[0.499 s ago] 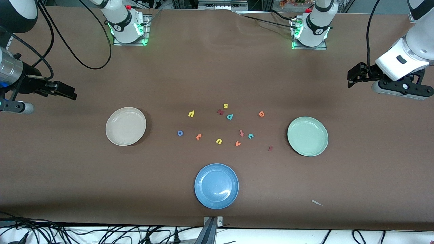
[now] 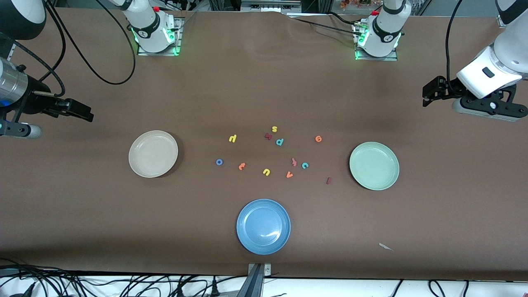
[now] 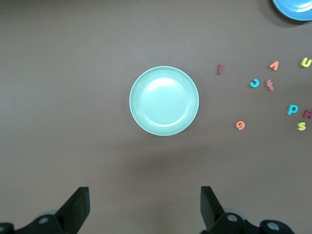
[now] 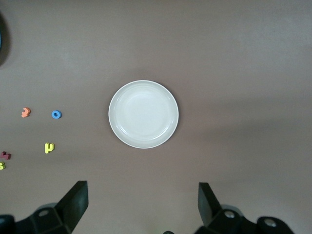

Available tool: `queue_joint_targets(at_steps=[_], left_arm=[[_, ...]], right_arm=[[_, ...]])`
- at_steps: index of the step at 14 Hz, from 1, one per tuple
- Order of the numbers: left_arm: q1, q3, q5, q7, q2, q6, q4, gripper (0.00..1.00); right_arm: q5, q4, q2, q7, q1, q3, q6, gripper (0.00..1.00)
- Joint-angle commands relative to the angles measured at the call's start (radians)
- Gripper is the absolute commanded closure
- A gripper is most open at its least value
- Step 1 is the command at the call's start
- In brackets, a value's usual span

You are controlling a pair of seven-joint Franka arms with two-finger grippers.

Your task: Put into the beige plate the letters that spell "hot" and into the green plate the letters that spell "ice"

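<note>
The beige plate [image 2: 153,153] [image 4: 143,114] lies empty toward the right arm's end, and the green plate [image 2: 374,166] [image 3: 164,100] lies empty toward the left arm's end. Between them sit the yellow "h" [image 2: 232,138], blue "o" [image 2: 219,162], orange "t" [image 2: 241,166], orange "e" [image 2: 318,138], teal "c" [image 2: 305,165] and dark red "i" [image 2: 328,180]. My left gripper [image 2: 430,93] [image 3: 145,204] hangs open over bare table at its own end. My right gripper [image 2: 81,112] [image 4: 143,202] hangs open over bare table at the right arm's end. Neither holds anything.
A blue plate [image 2: 263,226] sits nearest the front camera. Other letters lie among the task's ones: yellow "s" [image 2: 274,129], teal "p" [image 2: 279,142], yellow "u" [image 2: 266,171], orange "v" [image 2: 289,175], a reddish "f" [image 2: 293,161]. A paper scrap [image 2: 385,246] lies near the front edge.
</note>
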State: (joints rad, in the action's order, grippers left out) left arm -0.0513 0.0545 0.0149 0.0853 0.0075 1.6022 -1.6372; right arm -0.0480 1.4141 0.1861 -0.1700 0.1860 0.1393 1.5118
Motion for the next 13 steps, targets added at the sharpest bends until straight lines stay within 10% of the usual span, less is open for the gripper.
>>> queue_joint_targets(at_steps=[1,13], left_arm=[[0.004,0.002,0.005,0.018,0.012,-0.022,0.023,0.00],[0.001,-0.002,0.005,0.018,0.016,-0.021,0.025,0.00]], right_arm=[[0.010,0.028,-0.031,0.015,-0.010,-0.014,-0.002,0.00],[0.008,0.028,-0.028,0.014,-0.005,-0.017,0.001,0.00]])
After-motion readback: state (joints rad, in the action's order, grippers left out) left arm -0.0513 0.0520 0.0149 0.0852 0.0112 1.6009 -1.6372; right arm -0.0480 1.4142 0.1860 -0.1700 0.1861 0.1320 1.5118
